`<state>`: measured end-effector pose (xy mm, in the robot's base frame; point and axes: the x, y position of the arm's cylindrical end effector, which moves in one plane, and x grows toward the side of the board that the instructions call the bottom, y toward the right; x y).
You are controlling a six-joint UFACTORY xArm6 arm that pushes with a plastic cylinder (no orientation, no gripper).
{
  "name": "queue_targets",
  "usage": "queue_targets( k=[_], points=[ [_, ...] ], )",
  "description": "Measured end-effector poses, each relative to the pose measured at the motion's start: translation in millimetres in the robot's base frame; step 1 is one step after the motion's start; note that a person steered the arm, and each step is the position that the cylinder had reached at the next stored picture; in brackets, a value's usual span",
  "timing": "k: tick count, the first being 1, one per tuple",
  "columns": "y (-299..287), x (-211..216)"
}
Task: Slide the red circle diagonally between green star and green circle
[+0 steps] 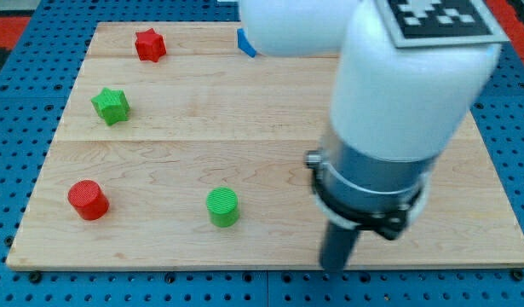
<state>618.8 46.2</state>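
The red circle (89, 199) lies near the board's lower left corner. The green star (111, 106) lies above it at the view's left. The green circle (222, 207) lies to the right of the red circle, near the bottom edge. My tip (333, 268) is at the bottom edge of the board, well to the right of the green circle and far from the red circle. It touches no block.
A red star (149, 45) lies at the top left. A blue block (245, 43) at the top is partly hidden behind the white arm (398, 94). The wooden board (244, 136) rests on a blue pegboard.
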Motion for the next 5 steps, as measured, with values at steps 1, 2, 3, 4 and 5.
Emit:
queue_targets(
  k=[1,2,3,4,5],
  points=[
    [-100,0],
    [-160,0],
    [-213,-22],
    [-224,-61],
    [-203,-67]
  ],
)
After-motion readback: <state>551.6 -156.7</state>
